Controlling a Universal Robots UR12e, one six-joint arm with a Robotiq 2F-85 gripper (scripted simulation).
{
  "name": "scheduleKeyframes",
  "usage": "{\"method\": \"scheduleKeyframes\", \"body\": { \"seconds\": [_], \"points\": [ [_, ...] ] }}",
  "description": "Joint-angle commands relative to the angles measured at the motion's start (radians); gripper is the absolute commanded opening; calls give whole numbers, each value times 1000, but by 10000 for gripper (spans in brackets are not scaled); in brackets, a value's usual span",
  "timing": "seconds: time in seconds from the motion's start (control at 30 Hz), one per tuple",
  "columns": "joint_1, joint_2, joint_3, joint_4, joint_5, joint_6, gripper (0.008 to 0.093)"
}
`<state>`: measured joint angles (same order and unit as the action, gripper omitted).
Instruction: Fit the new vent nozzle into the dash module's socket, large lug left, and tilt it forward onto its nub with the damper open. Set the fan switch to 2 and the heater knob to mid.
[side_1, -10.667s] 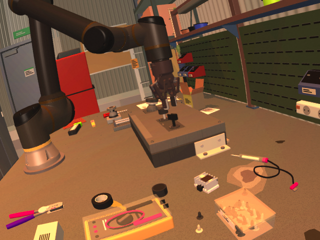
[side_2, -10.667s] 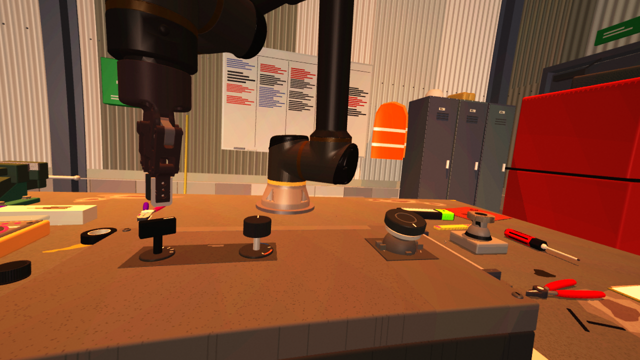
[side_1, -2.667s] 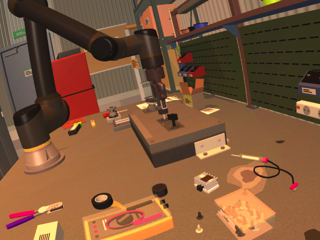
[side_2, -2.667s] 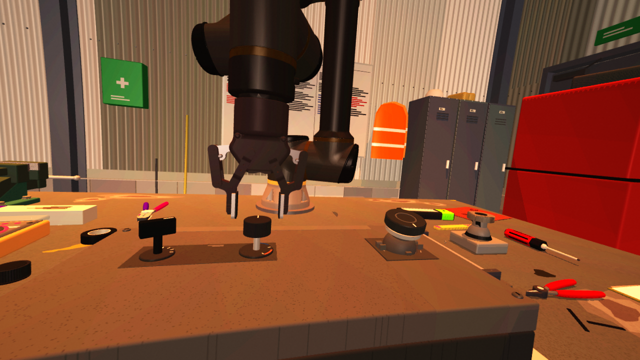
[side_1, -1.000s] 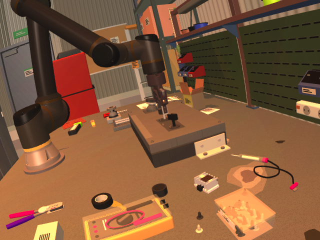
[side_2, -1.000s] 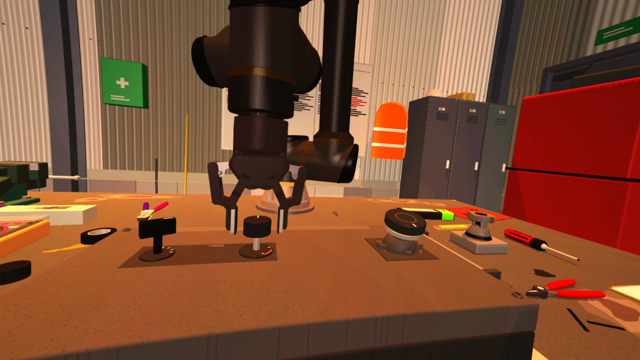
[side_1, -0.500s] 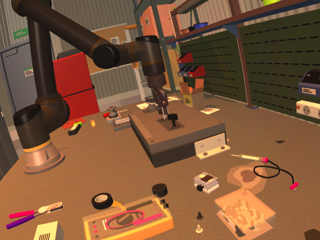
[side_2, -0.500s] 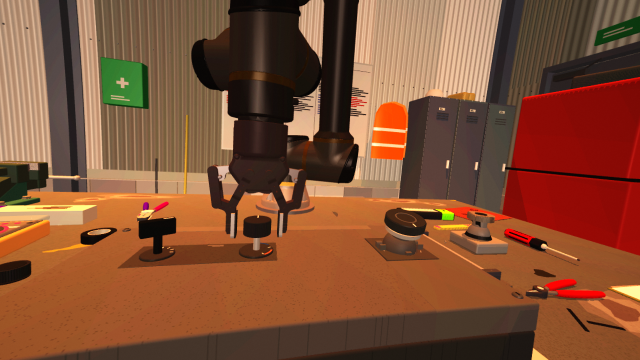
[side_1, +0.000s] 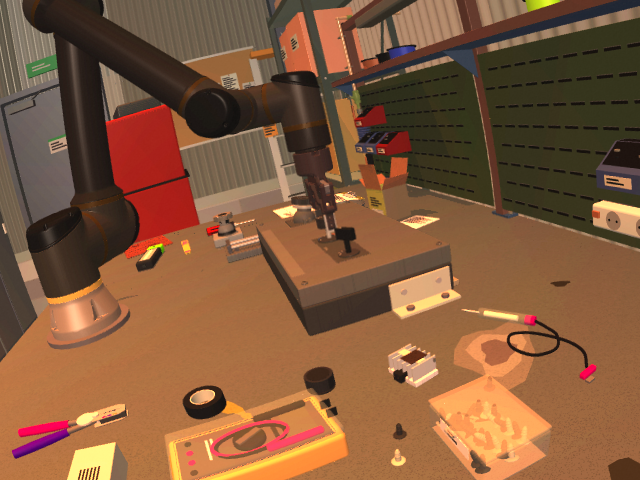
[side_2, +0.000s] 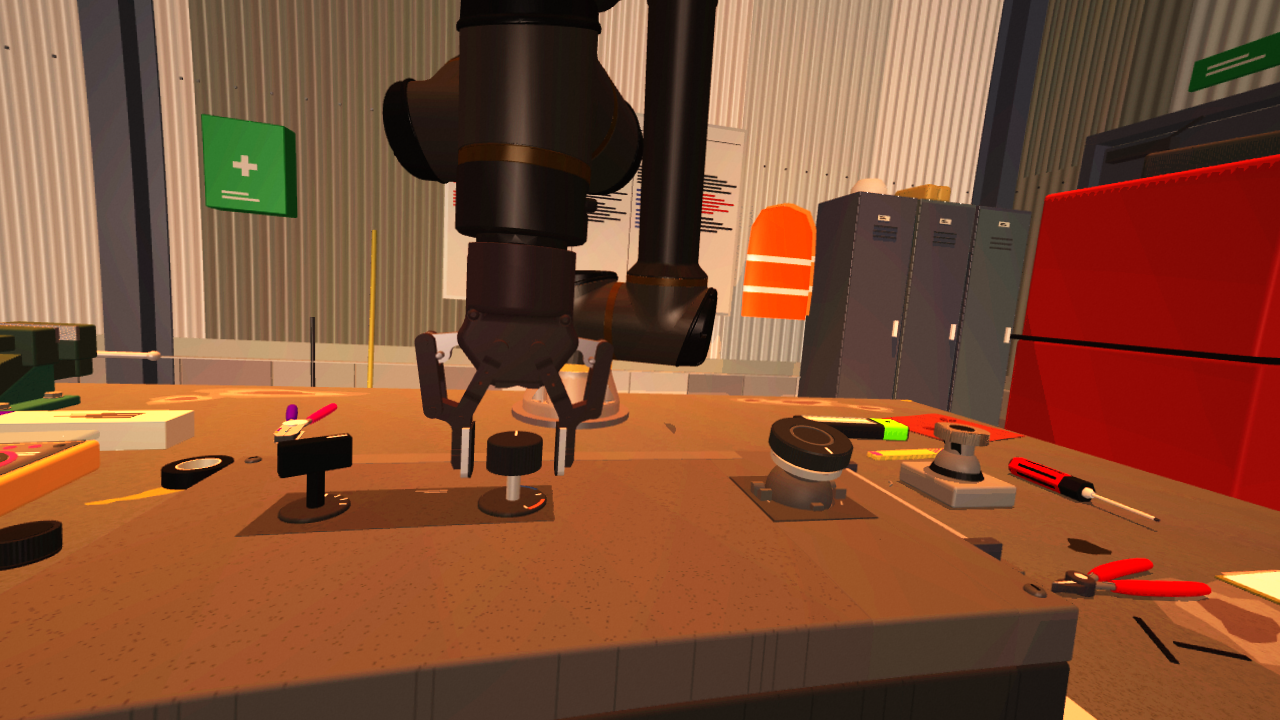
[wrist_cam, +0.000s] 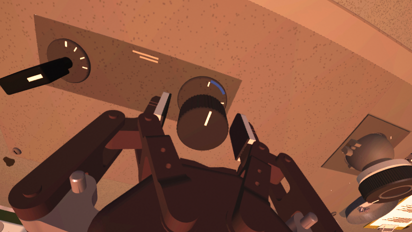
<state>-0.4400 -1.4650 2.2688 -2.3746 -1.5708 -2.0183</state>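
Note:
The heater knob (side_2: 514, 451) (wrist_cam: 201, 121), a ribbed black knob on a short stem, stands on the dash module's (side_1: 351, 258) dark control plate, and my open gripper (side_2: 511, 452) (wrist_cam: 201, 121) (side_1: 328, 223) straddles it holding nothing. The knob's white line points toward the dial's white tick beside a blue arc. The black T-handled fan switch (side_2: 313, 458) (wrist_cam: 34, 75) (side_1: 346, 235) stands on the same plate to one side, with its handle beside several white tick marks. The vent nozzle (side_2: 806, 452) (wrist_cam: 377, 170), with a ribbed black ring, sits tilted in its socket further along the module.
Behind the module stand a red cabinet (side_2: 1155, 331), grey lockers (side_2: 904, 304) and my arm's base (side_1: 85, 310). A second nozzle on a small stand (side_2: 956, 461), a red screwdriver (side_2: 1065, 484) and red pliers (side_2: 1128, 580) lie beside the module. A multimeter (side_1: 258, 444), tape roll (side_1: 204, 400) and parts box (side_1: 488, 421) lie on the bench.

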Motion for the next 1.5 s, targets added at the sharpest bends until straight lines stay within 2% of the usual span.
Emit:
{"method": "scheduleKeyframes", "body": {
  "seconds": [0.0,0.23,1.2,1.47],
  "points": [
    [0,0,-1,0,0,0,680],
    [0,0,-1,0,0,0,670],
    [0,0,-1,0,0,0,90],
    [0,0,-1,0,0,0,80]
  ]
}}
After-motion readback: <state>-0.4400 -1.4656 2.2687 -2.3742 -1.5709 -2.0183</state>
